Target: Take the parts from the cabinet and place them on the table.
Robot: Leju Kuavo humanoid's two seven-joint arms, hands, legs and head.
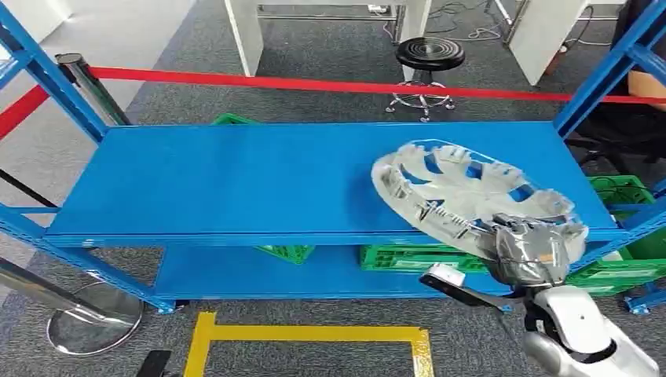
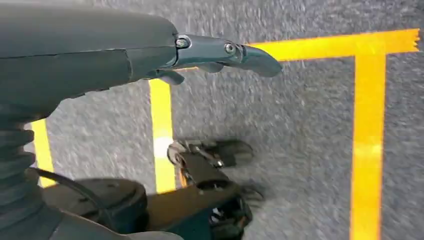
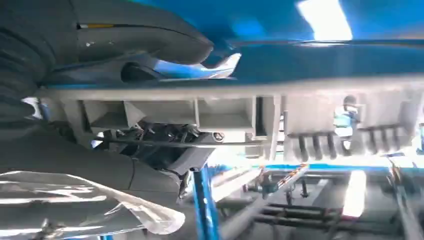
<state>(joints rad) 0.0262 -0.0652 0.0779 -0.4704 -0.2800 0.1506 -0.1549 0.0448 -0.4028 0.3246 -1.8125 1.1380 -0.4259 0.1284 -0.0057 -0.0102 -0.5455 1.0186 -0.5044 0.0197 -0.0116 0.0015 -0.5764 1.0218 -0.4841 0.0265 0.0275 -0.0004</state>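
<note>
In the head view, the round silver-grey plastic wheel cover [image 1: 463, 192], spoked and slotted with a ribbed rim, sits at the right of the frame, tilted, its far edge held up above the flat blue metal shelf [image 1: 236, 177] and its near edge jutting past the shelf's front lip toward the lower right. There the right hand [image 1: 534, 250], wrapped in a glossy silver covering, grips that near rim, so the cover lies up and to the left of the fingers, its broad face slanting away from the wrist. The white right forearm enters from the lower right corner. Green plastic lattice crates [image 1: 408, 258] sit under the shelf, a red barrier tape [image 1: 314, 82] crosses the upper frame, and a black round stool [image 1: 429, 55] stands beyond it.

In the left wrist view, the left hand [image 2: 215, 55] hangs over grey carpet crossed by yellow floor tape [image 2: 367, 140]; its dark smooth fingers [image 2: 257, 60] lie straight and close together, holding nothing, well apart from the cover, so the right hand is the nearer.

In the right wrist view, the cover's pale ribbed rim runs as a long band across the middle of the frame, with the thick grey thumb [image 3: 165, 37] on one side of it and the dark fingers [image 3: 165, 145] curled against the other, pinching the rim between them. Judging by this, the hand must draw the cover back clear of the shelf.
</note>
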